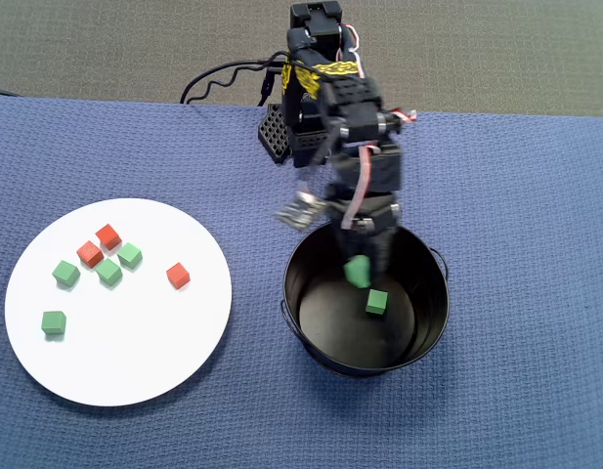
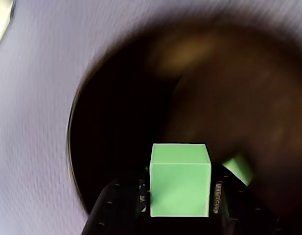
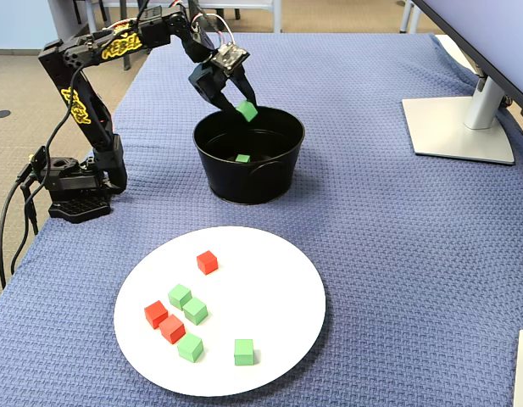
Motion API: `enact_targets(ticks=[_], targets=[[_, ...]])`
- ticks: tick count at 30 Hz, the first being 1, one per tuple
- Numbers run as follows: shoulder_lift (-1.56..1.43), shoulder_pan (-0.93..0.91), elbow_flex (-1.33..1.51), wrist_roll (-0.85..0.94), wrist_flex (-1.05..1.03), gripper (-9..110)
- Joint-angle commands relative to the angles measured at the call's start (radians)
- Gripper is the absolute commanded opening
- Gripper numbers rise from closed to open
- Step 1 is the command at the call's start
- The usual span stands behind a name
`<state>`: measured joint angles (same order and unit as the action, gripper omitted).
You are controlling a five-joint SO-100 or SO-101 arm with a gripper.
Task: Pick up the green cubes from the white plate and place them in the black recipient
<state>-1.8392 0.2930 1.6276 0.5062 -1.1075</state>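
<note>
STEP: release over black recipient (image 3: pixel 248 157) | TOOL: gripper (image 3: pixel 246 108) pinched one green cube (image 2: pixel 180 180) above the recipient's opening | INSIDE: one green cube (image 1: pixel 376 302) on its floor | LEFT: four green cubes (image 1: pixel 107 272) on white plate (image 3: pixel 278 339), beside the recipient | ADVICE: spread the jaws while centred over the opening, then lift straight clear of the rim.

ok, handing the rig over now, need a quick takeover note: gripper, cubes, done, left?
Gripper: shut on a green cube, held above the open black bucket, not released yet.
Bucket: one green cube already lies on its floor.
White plate: four green cubes left, three clustered in the overhead view's left half beside two red cubes, one alone nearer the rim. A third red cube sits apart.
Done: one green cube delivered, a second over the bucket.
Left: drop this cube, then move the four green ones; red cubes stay.
</note>
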Motion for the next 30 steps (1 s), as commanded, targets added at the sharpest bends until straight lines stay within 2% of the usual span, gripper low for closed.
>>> enact_targets(ticks=[1,4,9,12,15,19,25,28,30], targets=[[-0.048,0.063,-0.015,0.005,0.02,35],[-0.054,0.003,-0.037,0.057,0.011,39],[-0.014,-0.236,-0.147,0.193,-0.038,34],[0.009,-0.414,-0.184,0.291,-0.049,23],[0.029,-0.591,-0.192,0.357,0.014,7],[0.081,-0.759,-0.173,0.502,0.046,0],[0.195,-0.908,-0.155,0.739,0.106,1],[0.219,-0.968,-0.126,0.914,0.12,19],[0.238,-0.999,-0.112,1.032,0.121,21]])
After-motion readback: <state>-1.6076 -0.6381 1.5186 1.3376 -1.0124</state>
